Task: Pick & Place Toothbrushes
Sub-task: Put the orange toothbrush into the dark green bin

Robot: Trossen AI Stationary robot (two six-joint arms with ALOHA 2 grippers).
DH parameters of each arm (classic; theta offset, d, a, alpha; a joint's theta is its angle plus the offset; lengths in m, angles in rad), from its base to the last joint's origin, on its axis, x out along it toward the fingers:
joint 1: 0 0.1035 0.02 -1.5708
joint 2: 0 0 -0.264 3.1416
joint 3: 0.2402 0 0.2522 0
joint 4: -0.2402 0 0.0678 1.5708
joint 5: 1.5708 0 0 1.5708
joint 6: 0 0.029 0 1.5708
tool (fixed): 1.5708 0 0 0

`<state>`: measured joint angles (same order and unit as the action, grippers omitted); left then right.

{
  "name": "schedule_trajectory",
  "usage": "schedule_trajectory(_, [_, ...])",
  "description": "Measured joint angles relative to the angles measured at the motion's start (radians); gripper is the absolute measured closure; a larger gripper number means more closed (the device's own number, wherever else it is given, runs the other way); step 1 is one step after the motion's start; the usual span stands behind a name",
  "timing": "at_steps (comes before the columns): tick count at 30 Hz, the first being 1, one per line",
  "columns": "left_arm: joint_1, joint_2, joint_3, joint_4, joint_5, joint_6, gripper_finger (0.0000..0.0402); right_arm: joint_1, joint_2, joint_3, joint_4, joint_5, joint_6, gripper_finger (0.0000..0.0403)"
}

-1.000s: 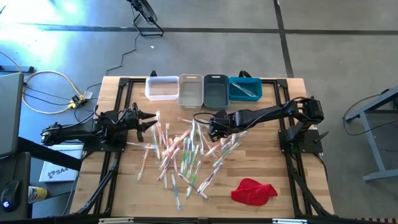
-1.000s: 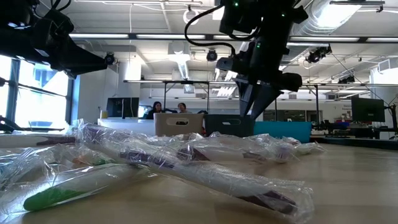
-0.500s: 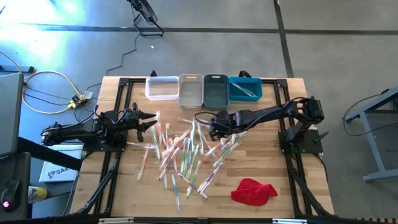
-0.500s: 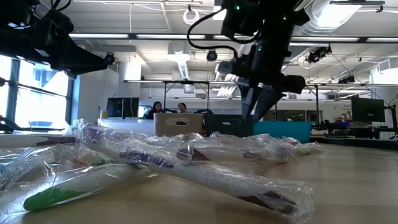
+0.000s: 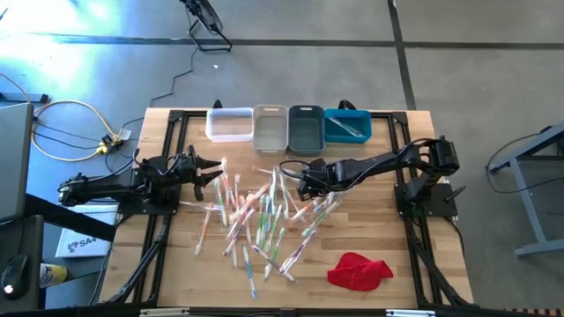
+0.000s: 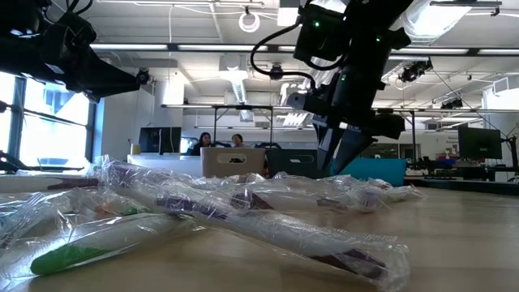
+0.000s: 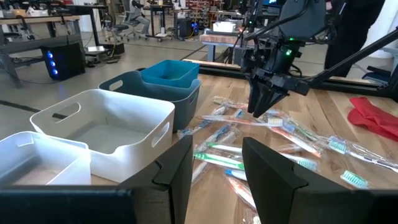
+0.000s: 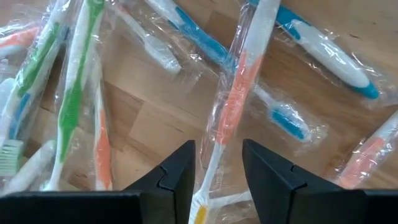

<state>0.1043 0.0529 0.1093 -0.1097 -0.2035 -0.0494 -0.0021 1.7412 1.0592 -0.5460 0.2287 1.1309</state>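
On the wooden counter (image 5: 176, 255), wrapped toothbrushes (image 5: 264, 216) lie scattered mid-surface, and the right tool (image 8: 216, 163), fingers parted and empty, hangs over an orange-handled toothbrush (image 8: 239, 93), seemingly about to drop and close, while the left tool (image 5: 216, 167) waits nearby, open.

Dozens of thin toothbrushes in crinkled clear wrappers (image 5: 260, 216) lie flat in a loose, crisscrossed heap, spread out in front of the row of small rectangular bins (image 5: 288, 126). Handles show orange, green, blue and white. One orange-and-white brush (image 8: 239, 106) lies diagonally across a blue one (image 8: 202, 40).
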Motion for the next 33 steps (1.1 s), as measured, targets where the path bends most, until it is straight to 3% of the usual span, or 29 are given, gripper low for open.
schedule_trajectory(17, [0.0,0.0,0.0,0.001,0.002,0.0,0.0265,0.001,0.12,0.002,0.052,-0.017,-0.004,0.0281])
schedule_trajectory(33, [0.0,0.0,0.0,0.0,0.001,0.0,0.0265,0.0,0.121,0.0,0.053,-0.018,-0.03,0.0383])
